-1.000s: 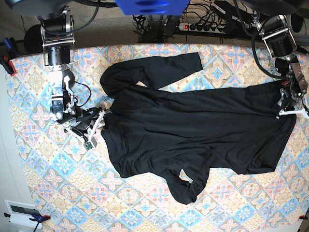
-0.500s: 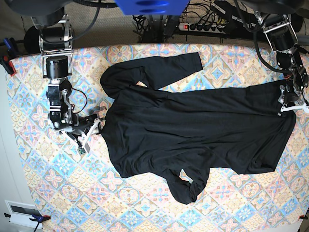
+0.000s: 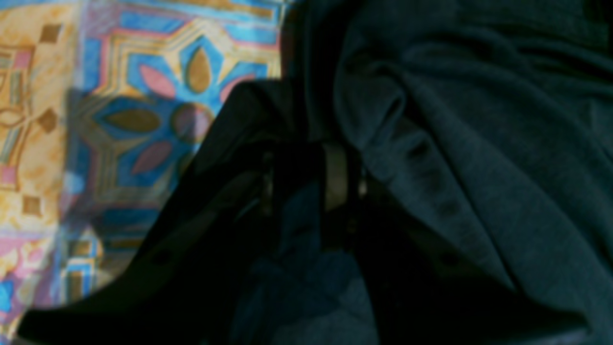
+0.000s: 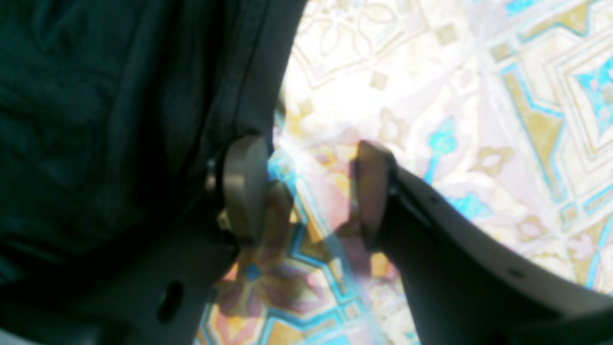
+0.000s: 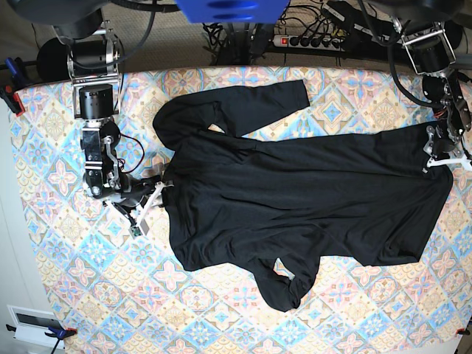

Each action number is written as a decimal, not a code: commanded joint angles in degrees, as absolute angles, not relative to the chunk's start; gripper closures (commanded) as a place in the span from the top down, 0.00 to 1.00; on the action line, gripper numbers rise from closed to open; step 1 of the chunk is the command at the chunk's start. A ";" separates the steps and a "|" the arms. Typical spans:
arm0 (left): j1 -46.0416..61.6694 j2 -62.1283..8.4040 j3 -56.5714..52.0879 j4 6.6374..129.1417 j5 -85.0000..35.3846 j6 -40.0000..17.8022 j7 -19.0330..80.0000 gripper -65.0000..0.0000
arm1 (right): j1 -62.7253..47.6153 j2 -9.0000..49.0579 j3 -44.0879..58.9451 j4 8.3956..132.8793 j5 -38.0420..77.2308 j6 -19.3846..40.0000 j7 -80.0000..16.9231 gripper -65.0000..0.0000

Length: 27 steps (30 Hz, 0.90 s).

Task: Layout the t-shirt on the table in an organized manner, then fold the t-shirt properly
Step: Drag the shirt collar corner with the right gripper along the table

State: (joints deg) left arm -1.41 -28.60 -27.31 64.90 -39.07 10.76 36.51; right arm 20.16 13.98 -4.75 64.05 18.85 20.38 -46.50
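Observation:
The black t-shirt [image 5: 295, 192] lies spread across the patterned table [image 5: 59, 295]. One sleeve is folded over at the top and the other is bunched at the bottom. At the shirt's left edge my right gripper [image 5: 153, 198] is low over the cloth. In the right wrist view it [image 4: 306, 191] is open. One pad [image 4: 244, 187] touches the shirt's hem [image 4: 96, 120], and only tablecloth [image 4: 479, 96] shows between the pads. My left gripper [image 5: 442, 156] sits on the shirt's far right corner. In the left wrist view it [image 3: 299, 187] is closed narrowly on dark fabric [image 3: 479, 143].
A power strip [image 5: 310, 40] and cables lie behind the table's far edge. Clamps [image 5: 11, 96] hold the cloth at the left edge. A white box [image 5: 33, 324] sits off the near left corner. Bare tablecloth [image 3: 143, 96] borders the shirt on every side.
My right gripper has drawn back a little, then returned to the shirt's left edge. My left gripper has moved slightly toward the far edge with the corner. The shirt has barely shifted.

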 commanded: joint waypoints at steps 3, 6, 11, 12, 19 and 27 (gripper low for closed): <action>-2.15 -30.02 -27.56 66.51 -38.90 10.95 36.00 0.20 | 21.67 14.37 -4.53 66.42 19.56 20.53 -45.49 0.43; -2.15 -30.02 -27.65 66.51 -38.90 10.95 36.00 0.20 | 21.67 14.37 -4.18 68.97 19.56 20.53 -45.58 0.43; -2.15 -29.93 -27.65 66.42 -38.90 10.95 36.00 0.20 | 21.67 14.37 -4.09 72.57 19.65 20.53 -46.11 0.43; -2.15 -29.93 -27.65 66.42 -38.90 10.95 36.00 0.20 | 21.58 14.37 -4.09 72.66 19.65 20.53 -46.20 0.43; -2.15 -28.97 -27.82 66.42 -38.90 10.95 36.00 0.20 | 21.58 12.26 -4.53 72.22 19.47 20.62 -45.85 0.43; -2.07 -28.79 -27.65 66.42 -38.99 10.95 36.00 0.20 | 21.58 10.95 -4.62 67.65 19.21 20.62 -45.49 0.43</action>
State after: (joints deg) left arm -1.48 -27.62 -27.42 65.47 -39.03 10.98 36.21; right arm 20.01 10.52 -4.86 66.74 18.59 20.38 -46.52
